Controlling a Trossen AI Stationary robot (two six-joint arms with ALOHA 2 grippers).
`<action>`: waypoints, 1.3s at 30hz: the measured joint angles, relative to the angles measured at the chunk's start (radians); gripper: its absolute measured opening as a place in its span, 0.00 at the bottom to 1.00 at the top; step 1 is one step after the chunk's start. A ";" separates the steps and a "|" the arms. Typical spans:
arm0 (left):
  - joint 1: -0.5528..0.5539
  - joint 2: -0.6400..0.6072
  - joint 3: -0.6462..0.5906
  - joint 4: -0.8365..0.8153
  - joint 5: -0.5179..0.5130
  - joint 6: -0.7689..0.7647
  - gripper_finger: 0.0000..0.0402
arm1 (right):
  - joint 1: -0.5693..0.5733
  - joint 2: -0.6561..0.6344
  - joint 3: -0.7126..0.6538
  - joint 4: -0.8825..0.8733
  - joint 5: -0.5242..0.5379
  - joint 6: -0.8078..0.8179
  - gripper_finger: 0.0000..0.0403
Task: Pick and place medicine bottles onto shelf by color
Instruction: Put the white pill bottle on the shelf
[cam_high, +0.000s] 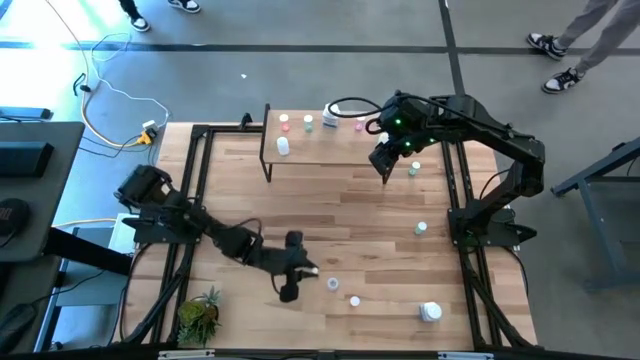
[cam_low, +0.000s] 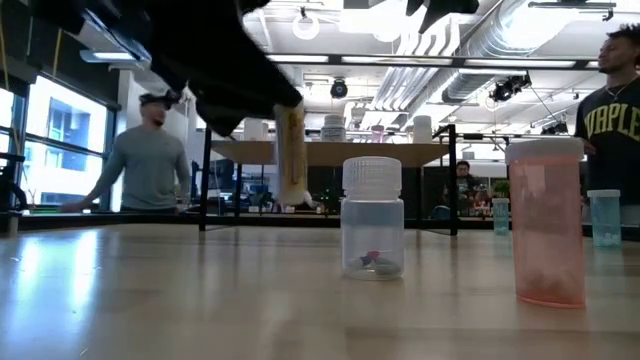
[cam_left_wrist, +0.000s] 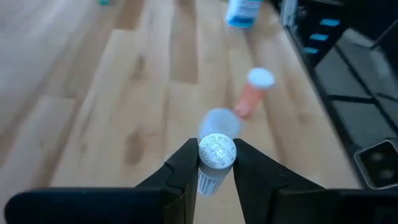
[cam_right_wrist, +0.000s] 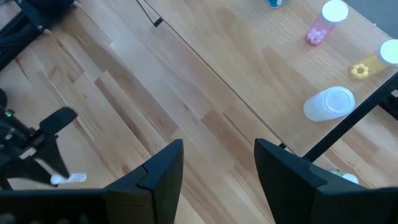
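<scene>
Left pincer (cam_left_wrist: 216, 163) is clamped shut on a small white-capped medicine bottle (cam_left_wrist: 215, 157), held above the tabletop (cam_high: 340, 215) near its front edge. Right pincer (cam_right_wrist: 219, 163) hangs with fingers apart, holding nothing, just beside the shelf (cam_high: 320, 148), where several bottles already stand.

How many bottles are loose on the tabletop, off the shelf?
5 bottles: one right of the shelf, one mid-right, two near the left hand, one large, near right corner. More may be hidden.
</scene>
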 joint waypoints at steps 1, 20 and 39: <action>0.012 -0.018 -0.004 -0.027 0.002 0.012 0.19 | 0.000 0.000 0.000 -0.001 0.000 0.000 0.47; 0.399 -0.321 -0.003 -0.187 0.107 0.233 0.19 | -0.071 0.001 0.000 -0.005 0.007 -0.023 0.47; 0.816 -0.434 0.078 -0.288 0.289 0.364 0.19 | -0.120 0.002 0.000 -0.001 0.055 -0.030 0.47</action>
